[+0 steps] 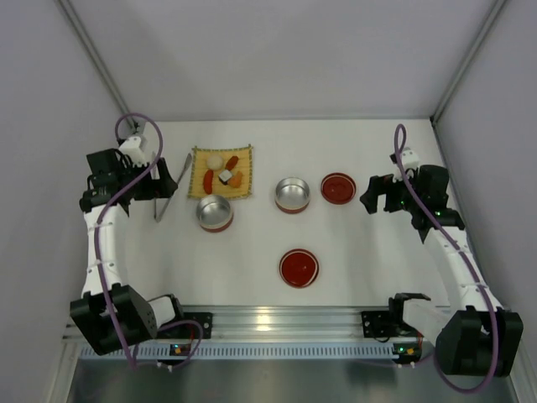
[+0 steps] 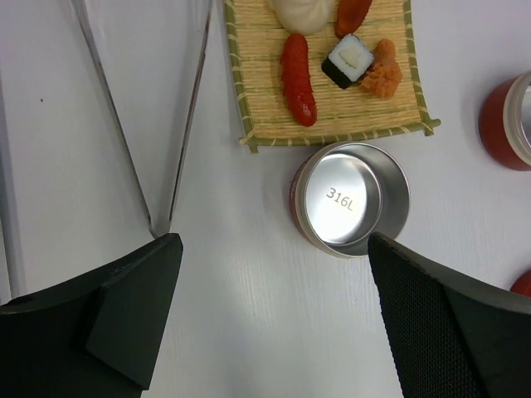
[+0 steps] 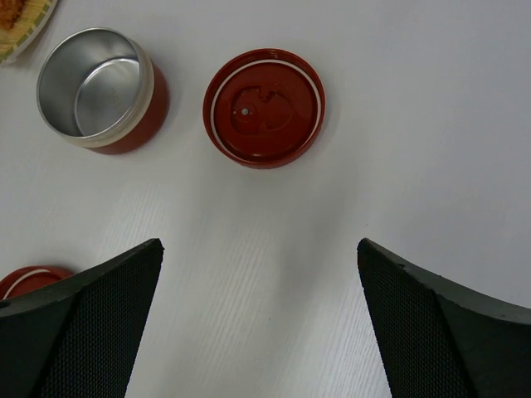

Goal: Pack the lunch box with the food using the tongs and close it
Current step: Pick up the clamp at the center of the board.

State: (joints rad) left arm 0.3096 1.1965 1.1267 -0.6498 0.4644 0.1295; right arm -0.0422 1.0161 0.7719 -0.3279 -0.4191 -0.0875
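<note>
The food lies on a yellow woven mat (image 1: 221, 172): a red piece (image 2: 299, 79), a black-and-white roll (image 2: 347, 60), an orange piece (image 2: 383, 75) and a whitish ball (image 2: 303, 12). The tongs (image 1: 172, 186) lie on the table left of the mat, their joined end (image 2: 158, 224) nearest me. One steel lunch box tier (image 2: 353, 199) stands just below the mat, a second tier (image 3: 95, 87) further right. My left gripper (image 2: 272, 249) hovers open and holds nothing, near the tongs. My right gripper (image 3: 259, 249) is also open and holds nothing, just short of a red lid (image 3: 264, 108).
A second red lid (image 1: 299, 267) lies near the front middle of the table. Grey walls close in the back and both sides. The arm bases and a metal rail (image 1: 277, 323) run along the near edge.
</note>
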